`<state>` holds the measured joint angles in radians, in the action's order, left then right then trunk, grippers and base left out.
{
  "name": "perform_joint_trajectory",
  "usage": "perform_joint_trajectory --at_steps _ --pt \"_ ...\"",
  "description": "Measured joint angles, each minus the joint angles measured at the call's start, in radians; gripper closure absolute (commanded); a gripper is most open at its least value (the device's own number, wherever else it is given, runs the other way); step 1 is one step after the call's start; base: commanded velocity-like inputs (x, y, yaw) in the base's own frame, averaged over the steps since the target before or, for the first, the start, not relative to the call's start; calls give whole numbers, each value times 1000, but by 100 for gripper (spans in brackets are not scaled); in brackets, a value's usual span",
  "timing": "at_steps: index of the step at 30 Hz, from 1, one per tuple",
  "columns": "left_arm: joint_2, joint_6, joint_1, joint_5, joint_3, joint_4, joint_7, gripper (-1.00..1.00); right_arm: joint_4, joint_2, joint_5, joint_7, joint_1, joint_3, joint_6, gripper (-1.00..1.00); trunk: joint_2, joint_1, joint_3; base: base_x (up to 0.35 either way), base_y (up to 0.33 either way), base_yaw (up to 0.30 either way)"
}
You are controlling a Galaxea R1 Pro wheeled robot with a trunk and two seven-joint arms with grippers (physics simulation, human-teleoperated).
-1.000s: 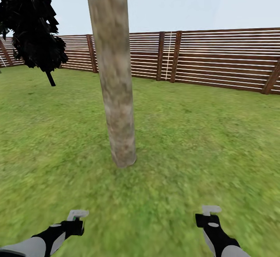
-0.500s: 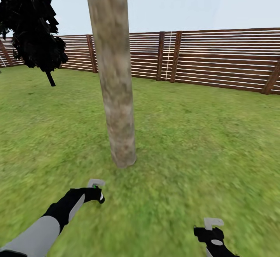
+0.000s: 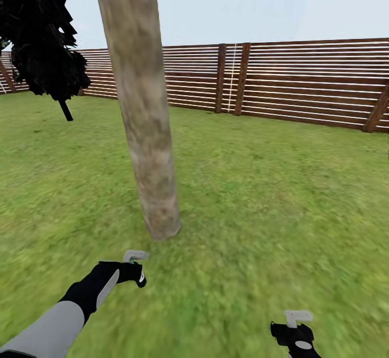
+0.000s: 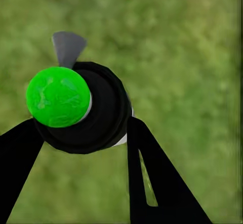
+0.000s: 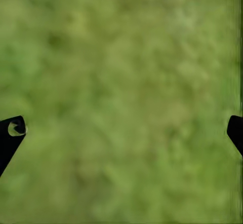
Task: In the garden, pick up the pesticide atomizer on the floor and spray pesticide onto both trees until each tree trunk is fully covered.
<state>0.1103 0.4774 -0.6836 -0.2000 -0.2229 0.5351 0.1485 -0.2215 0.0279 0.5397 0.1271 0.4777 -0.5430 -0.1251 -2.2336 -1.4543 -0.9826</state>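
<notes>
since the earlier frame the camera is swinging, sliding the tree trunk point(image 3: 141, 125) leftward in the head view. nearest, the left gripper point(image 4: 83, 127) is clenching its jaws on the pesticide atomizer point(image 4: 81, 107), a round dark bottle showing a glossy green dome and grey nozzle. the right gripper point(image 5: 121, 127) is hanging released over blurry lawn point(image 3: 270, 201). spraying well probably means aiming the nozzle squarely at the smooth, blotchy bark. beyond, the slatted wooden fence point(image 3: 313, 82) is enclosing the garden.
</notes>
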Motion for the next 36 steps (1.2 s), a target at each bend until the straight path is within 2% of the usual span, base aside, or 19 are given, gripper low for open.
perform_joint_trajectory --at_steps 12,14,17,23,28,31,36 --pt "1 10 0 3 -1 -1 0 100 9 -1 0 0 0 0 0 -100 0 0 0 274 -204 0" --pt "2 77 -1 4 -1 -1 -1 100 9 -1 0 0 0 0 0 -100 0 0 0 290 -158 0" --pt "3 107 -1 4 -2 0 -3 100 9 -1 -1 0 0 0 0 -100 0 0 0 137 -44 0" --pt "11 97 0 3 4 1 -67 100 9 -2 -2 1 0 0 0 -100 0 0 0 -7 -4 0" --pt "11 90 0 1 9 2 -73 100 10 -2 -3 1 0 0 0 -100 0 -1 0 -306 0 0" --pt "11 13 0 1 10 0 -75 100 10 -5 -3 1 0 0 0 -100 0 -1 0 -288 0 0" --pt "-1 10 -11 -1 4 31 -74 100 10 -6 -2 1 0 0 0 -100 0 0 0 -41 0 0"
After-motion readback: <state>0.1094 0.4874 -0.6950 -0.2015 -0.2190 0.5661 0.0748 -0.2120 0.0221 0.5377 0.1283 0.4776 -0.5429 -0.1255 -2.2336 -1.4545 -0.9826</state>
